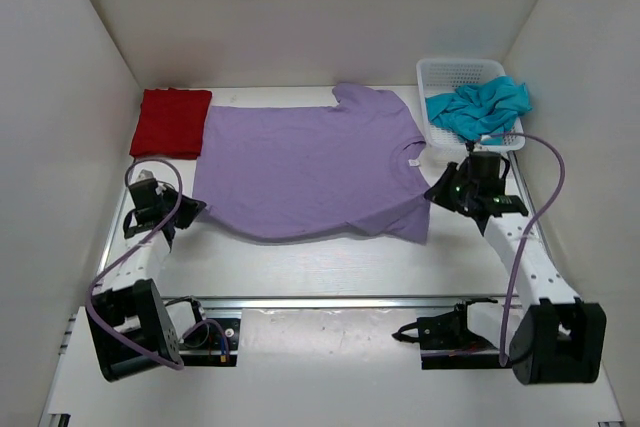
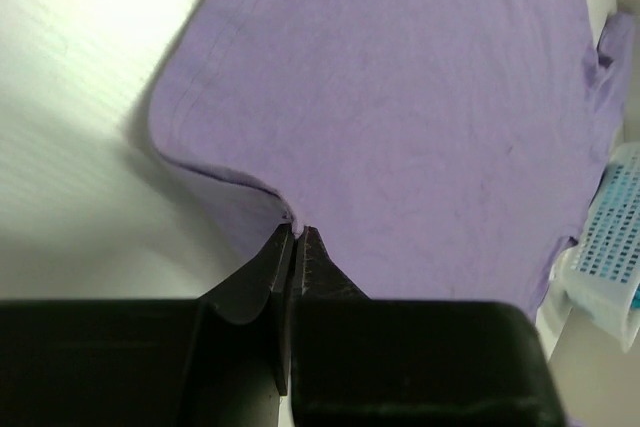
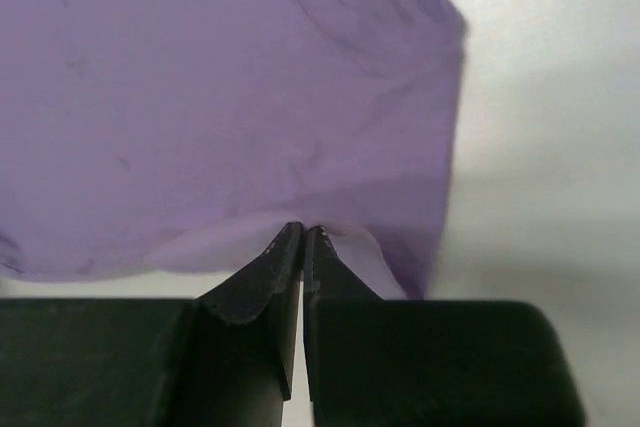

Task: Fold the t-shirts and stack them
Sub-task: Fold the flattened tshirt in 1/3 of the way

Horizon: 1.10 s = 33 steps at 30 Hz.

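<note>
Lavender purple cloth t-shirt (image 1: pixel 310 167): spread out pretty flat across the middle of the top view, collar toward the right, hem toward the left, lightly wrinkled, lower edge a bit bowed.
Left pincer (image 1: pixel 196 209): lower left of the top view, right at the purple shirt's lower-left hem corner.
Left pincer (image 2: pixel 297 232), wrist view: tips squeezed together on the hem of the lavender purple cloth t-shirt (image 2: pixel 400 97), cloth tented up right at the tips.
Right pincer (image 1: pixel 432 193): right of centre in the top view, at the lower-right sleeve.
Right pincer (image 3: pixel 303 229), wrist view: tips clamped tight on the sleeve edge of the lavender purple cloth t-shirt (image 3: pixel 220 97), fabric lifted a little there.
Red cloth t-shirt (image 1: pixel 172 122): folded into a tidy rectangle, upper left of the top view, right up against the purple one's left edge; touching or just beside, can't tell.
Teal blue cloth t-shirt (image 1: pixel 480 107): crumpled heap, upper right, sitting in the basket and spilling over its rim.
White plastic mesh basket (image 1: pixel 440 67): upper right corner, just beside the purple shirt's upper sleeve.
White bench (image 1: pixel 330 267): underneath everything, bare strip along the lower middle of the top view.
</note>
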### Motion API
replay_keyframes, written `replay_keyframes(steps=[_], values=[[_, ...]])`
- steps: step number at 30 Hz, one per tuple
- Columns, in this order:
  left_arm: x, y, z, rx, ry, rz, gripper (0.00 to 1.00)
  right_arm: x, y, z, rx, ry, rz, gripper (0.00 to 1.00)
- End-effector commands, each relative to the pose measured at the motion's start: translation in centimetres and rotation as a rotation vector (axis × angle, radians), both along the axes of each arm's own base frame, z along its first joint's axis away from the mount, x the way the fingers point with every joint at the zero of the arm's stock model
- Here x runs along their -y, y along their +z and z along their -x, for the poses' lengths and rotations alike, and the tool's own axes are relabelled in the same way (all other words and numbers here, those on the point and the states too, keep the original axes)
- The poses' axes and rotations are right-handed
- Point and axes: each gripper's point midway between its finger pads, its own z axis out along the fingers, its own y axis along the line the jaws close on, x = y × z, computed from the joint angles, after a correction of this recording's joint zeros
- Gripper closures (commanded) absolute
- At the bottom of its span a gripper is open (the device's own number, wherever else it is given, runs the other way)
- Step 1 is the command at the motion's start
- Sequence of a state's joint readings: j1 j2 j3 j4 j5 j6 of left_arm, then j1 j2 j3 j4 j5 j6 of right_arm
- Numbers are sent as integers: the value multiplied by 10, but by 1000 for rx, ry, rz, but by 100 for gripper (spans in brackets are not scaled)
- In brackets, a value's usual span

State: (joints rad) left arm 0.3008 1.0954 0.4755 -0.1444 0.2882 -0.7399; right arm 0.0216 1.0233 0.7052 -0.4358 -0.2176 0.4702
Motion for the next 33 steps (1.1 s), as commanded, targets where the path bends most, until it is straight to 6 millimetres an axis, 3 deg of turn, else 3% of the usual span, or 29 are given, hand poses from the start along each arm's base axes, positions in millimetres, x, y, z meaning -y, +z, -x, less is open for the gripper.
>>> replay_keyframes(steps=[1,8,10,13,18,21,26,30,33], values=[[-10,31,-36,104,52,-8,100,-7,50,-53,200,58,12,100],[-12,16,-61,49,60,4,100,-13,37,-107,186,63,63,100],[-15,25,-74,88,59,-15,100,-18,33,-120,182,79,63,100],[-24,22,-86,66,75,-17,100,-20,40,-144,202,75,83,100],[-32,4,-96,15,87,-32,100,-19,38,-172,189,82,84,100],[-32,-15,-95,-36,88,-10,100,-17,31,-189,179,89,92,100],[-36,-27,-97,-65,100,-19,100,-22,13,-215,139,118,105,100],[-40,-19,-99,-40,107,-22,91,-19,3,-232,127,110,104,99],[-39,0,-100,23,108,-30,74,-22,3,-241,130,116,108,99]])
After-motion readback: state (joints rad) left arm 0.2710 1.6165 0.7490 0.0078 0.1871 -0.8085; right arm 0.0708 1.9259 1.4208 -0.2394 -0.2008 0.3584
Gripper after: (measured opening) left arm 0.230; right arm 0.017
